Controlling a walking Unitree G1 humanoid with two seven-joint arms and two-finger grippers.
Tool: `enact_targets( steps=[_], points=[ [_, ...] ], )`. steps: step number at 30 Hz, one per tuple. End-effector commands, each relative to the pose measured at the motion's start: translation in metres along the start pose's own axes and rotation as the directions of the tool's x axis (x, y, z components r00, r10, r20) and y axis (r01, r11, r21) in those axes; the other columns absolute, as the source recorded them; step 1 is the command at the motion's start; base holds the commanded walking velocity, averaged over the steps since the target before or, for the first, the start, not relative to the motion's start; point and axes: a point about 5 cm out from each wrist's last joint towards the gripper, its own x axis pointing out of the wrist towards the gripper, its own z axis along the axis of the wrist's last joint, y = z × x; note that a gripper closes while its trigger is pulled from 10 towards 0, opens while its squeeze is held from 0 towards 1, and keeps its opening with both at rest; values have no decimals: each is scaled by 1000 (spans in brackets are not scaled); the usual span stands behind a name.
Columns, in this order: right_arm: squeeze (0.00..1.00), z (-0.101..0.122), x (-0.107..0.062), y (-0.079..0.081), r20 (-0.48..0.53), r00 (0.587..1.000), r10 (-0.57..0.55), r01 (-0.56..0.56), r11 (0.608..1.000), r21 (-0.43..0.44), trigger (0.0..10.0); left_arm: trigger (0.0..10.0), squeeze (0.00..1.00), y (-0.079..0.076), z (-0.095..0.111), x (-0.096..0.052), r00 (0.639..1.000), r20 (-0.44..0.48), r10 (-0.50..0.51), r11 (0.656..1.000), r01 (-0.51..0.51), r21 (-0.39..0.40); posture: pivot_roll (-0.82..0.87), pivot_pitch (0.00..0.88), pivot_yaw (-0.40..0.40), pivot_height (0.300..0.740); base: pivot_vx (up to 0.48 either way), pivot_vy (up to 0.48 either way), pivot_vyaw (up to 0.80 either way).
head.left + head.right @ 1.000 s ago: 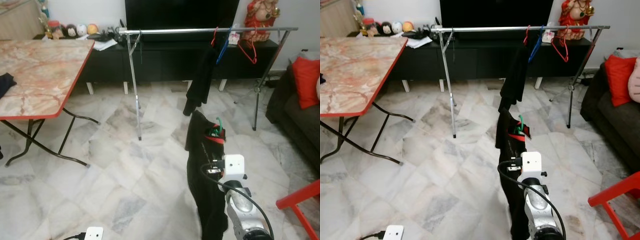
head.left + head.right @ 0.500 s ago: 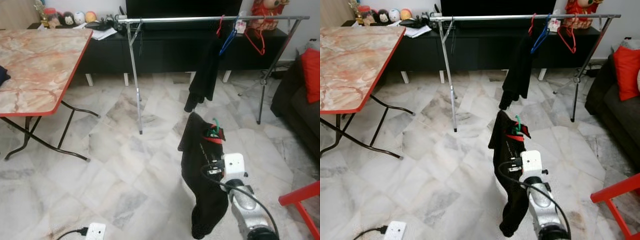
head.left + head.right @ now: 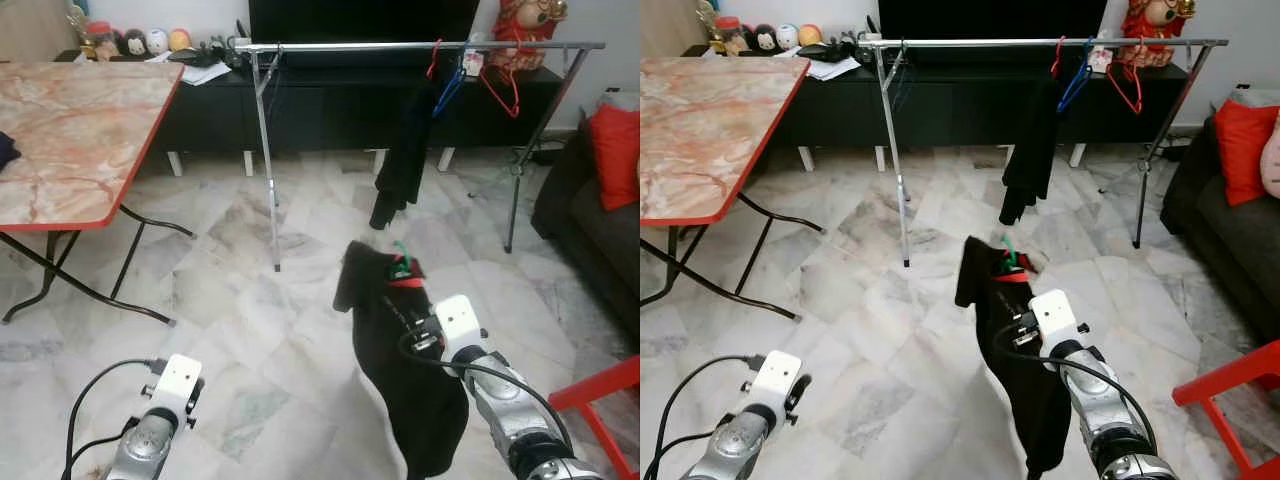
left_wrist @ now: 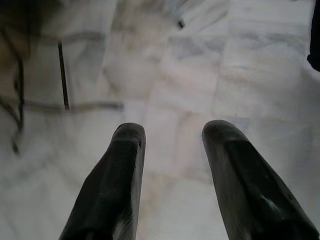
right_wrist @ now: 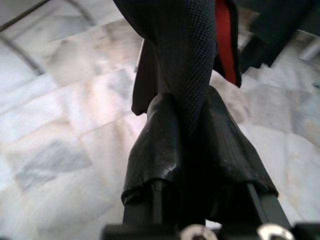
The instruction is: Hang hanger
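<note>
Hanger: green hanger (image 3: 402,262) with its hook sticking up out of the collar of a black garment (image 3: 405,370), held in the air over the marble floor (image 3: 250,330), short of the rail.
Black garment: draped on the hanger, red trim at the neck, its body hanging down in front of the right arm.
Right gripper (image 5: 192,130): fingers clamped together on the garment's fabric just below the collar, carrying hanger and garment.
Left gripper (image 4: 172,150): fingers apart, holding nothing, high over the floor.
Clothes rail (image 3: 400,46): silver bar on thin legs, standing ahead of the robot in front of a dark TV cabinet (image 3: 330,105).
On the rail: a black piece of clothing (image 3: 408,140) hanging toward the right end, with a blue hanger (image 3: 447,88) and a red hanger (image 3: 497,92) beside it.
Folding table (image 3: 80,130): marble-patterned top with red edge, to the left.
Sofa (image 3: 600,220): dark, with a red cushion (image 3: 615,155), to the right.
</note>
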Motion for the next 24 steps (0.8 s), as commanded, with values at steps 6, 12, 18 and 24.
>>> enact_targets(
  steps=[6,12,18,24],
  points=[
    [0,16,2,7,-47,945,325,-327,925,-195,10000,10000,0,-6,48,9,954,166,-248,947,203,250,-38,0,-58,740,0,0,0],
    [0,17,-2,12,-86,878,472,-477,844,-245,10000,10000,0,-18,63,7,896,149,-419,868,346,356,-34,0,-64,740,0,0,0],
    [0,19,-4,14,-116,832,543,-551,785,-283,10000,10000,0,-34,89,0,792,202,-576,796,488,358,-31,0,-69,740,0,0,0],
    [0,15,-7,15,-144,809,571,-585,752,-305,10000,10000,0,-48,109,-12,672,238,-701,706,610,359,-23,0,-81,740,0,0,0]
  ],
)
